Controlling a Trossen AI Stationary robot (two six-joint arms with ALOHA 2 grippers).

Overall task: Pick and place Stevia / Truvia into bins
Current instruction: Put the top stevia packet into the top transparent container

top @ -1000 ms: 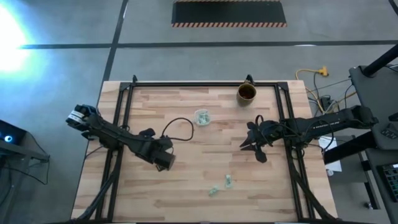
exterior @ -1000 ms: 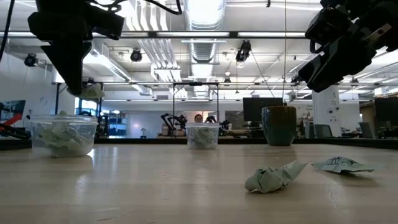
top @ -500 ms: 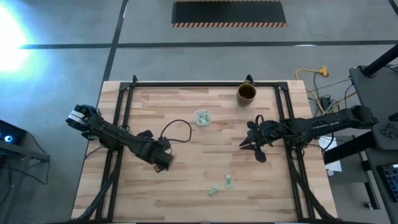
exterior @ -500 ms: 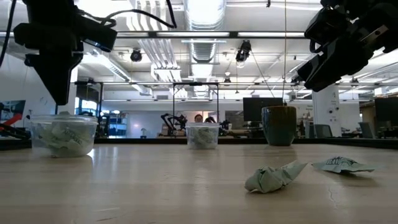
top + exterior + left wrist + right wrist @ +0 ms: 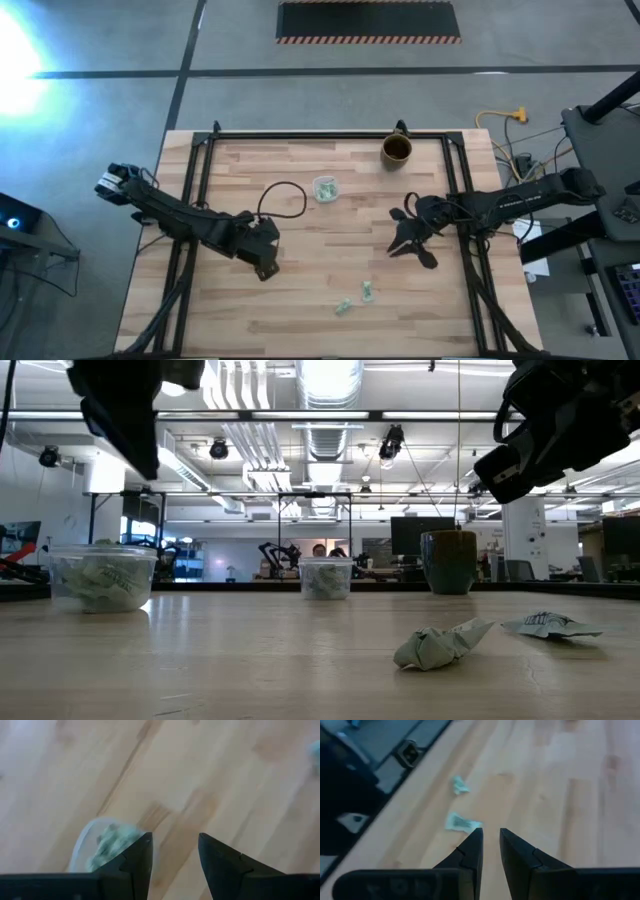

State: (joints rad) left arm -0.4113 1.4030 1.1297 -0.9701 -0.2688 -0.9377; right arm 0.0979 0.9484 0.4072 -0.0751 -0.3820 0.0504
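Observation:
Two clear cups serve as bins. One (image 5: 323,188) (image 5: 325,577) stands mid-table; the other (image 5: 101,576) (image 5: 102,845), holding pale green sachets, is hidden under my left arm in the high view. My left gripper (image 5: 175,840) (image 5: 147,460) hangs open above and just beside this cup, nothing between its fingers. Two sachets (image 5: 367,290) (image 5: 343,306) lie flat on the wood near the front edge, also in the low view (image 5: 440,645) (image 5: 550,625). My right gripper (image 5: 491,832) (image 5: 398,246) hovers above the table, pointing toward them, its fingers a narrow gap apart and empty.
A brown mug (image 5: 397,150) (image 5: 449,560) stands at the far edge, right of centre. A black cable loop (image 5: 283,198) hangs above the table from my left arm. Black frame rails (image 5: 200,190) run along the table's left and right sides. Bare wood (image 5: 330,240) lies between the arms.
My left gripper held a pale sachet just above the left cup; the sachet is gone from its fingertips now. The gripper has risen and tipped away from the cup. My right gripper has rolled and tipped a little lower, staying in place.

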